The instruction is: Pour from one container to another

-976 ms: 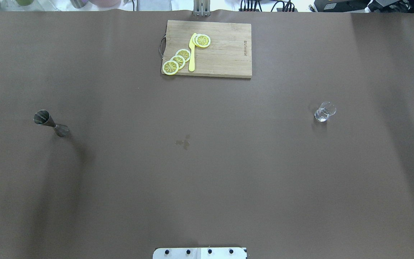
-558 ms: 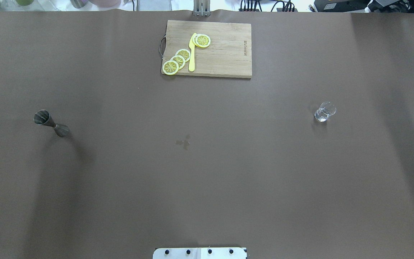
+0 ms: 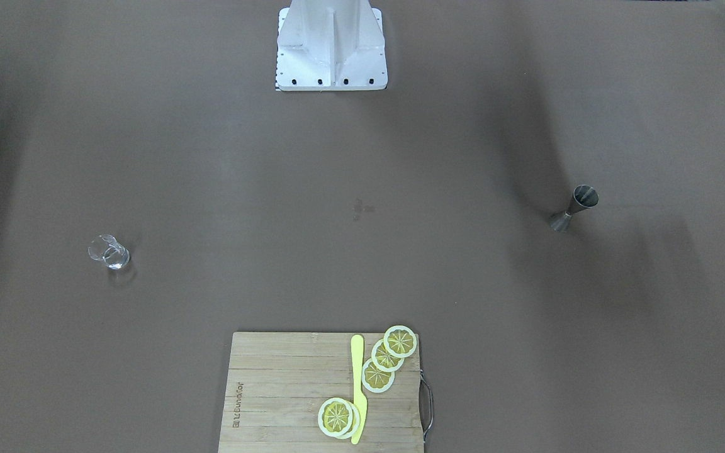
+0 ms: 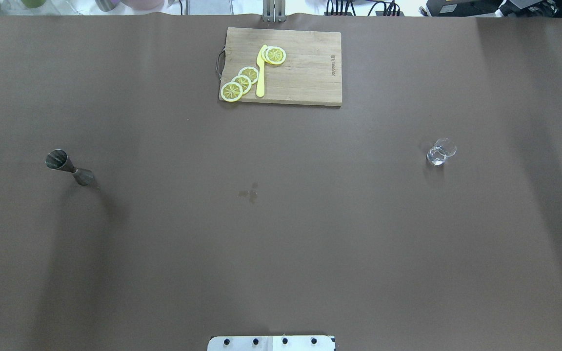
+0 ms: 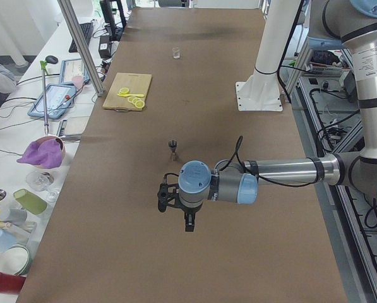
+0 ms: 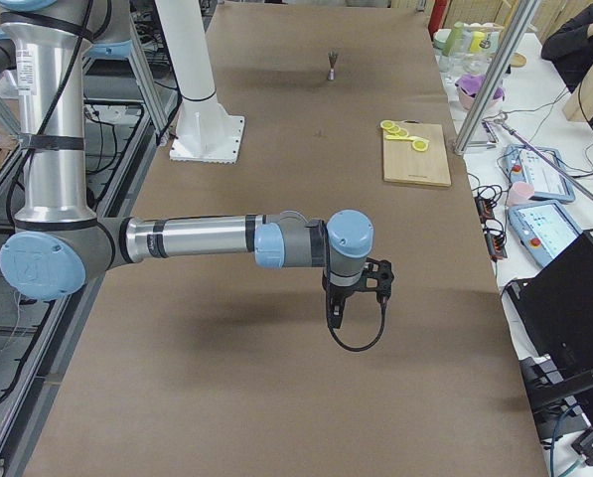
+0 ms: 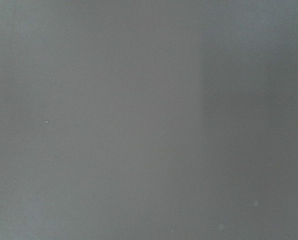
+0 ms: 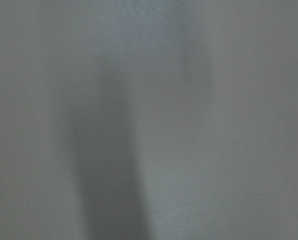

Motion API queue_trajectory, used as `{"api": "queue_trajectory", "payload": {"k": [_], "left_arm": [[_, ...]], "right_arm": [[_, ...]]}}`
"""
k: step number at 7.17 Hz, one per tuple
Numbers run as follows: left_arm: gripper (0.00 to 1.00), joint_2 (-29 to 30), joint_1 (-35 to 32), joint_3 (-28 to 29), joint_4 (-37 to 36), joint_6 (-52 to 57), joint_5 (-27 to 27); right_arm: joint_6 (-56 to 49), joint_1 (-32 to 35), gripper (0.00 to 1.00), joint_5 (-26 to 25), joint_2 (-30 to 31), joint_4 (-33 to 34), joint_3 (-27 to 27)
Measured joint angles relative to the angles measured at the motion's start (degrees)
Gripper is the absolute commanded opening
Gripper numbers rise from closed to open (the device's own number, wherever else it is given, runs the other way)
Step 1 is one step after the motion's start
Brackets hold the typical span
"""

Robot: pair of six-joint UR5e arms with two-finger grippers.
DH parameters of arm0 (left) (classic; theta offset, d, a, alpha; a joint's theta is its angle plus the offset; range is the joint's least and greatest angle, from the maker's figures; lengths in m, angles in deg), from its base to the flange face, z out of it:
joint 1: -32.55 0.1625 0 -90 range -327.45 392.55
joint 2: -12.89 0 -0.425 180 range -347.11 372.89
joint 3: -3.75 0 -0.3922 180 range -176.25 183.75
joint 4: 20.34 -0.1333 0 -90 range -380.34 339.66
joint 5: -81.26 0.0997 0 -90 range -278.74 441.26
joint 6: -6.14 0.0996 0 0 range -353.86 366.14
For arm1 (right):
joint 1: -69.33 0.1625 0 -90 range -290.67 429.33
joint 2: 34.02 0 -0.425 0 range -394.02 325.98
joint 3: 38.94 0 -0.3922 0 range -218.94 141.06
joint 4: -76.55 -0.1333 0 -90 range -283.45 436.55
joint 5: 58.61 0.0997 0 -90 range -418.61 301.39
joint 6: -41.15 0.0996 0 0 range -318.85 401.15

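Left gripper (image 5: 188,221) hangs above the brown counter (image 5: 112,252) in the exterior left view, pointing down, on the near side of the upright steel jigger (image 5: 172,146); I cannot tell whether its fingers are apart or together.

In the exterior right view the right gripper (image 6: 334,310) also hangs above the counter, pointing down (its state is no easier to read).

From overhead, the jigger stands at the left and the small clear glass (image 4: 441,151) at the right, well apart. A wooden cutting board (image 4: 305,73) lies at the far edge, carrying lemon slices (image 4: 241,83) and a yellow knife (image 4: 260,73).

The front-facing view shows the same layout mirrored.

Both wrist views show only blurred grey surface.
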Motion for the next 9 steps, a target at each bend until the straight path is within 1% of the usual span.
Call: {"api": "queue_trajectory", "payload": {"k": [1,4,6,9], "left_arm": [[0.98,1.17,0.59,-0.29,-1.28,-0.13,0.9],[0.98,6.09,1.06,-1.05,-7.56,-1.12,0.4],[0.98,7.02,1.08,-0.91,-8.75,-2.16,0.82],[0.98,6.89,1.08,-1.16,-8.58,-2.01,1.53]], "right_arm": [[0.0,0.0,1.0,0.06,-0.05,0.02,0.11],[0.02,0.0,1.0,0.17,-0.09,0.01,0.43],[0.06,0.0,1.0,0.23,-0.09,0.02,0.48],[0.07,0.0,1.0,0.24,-0.04,0.03,0.49]]}}
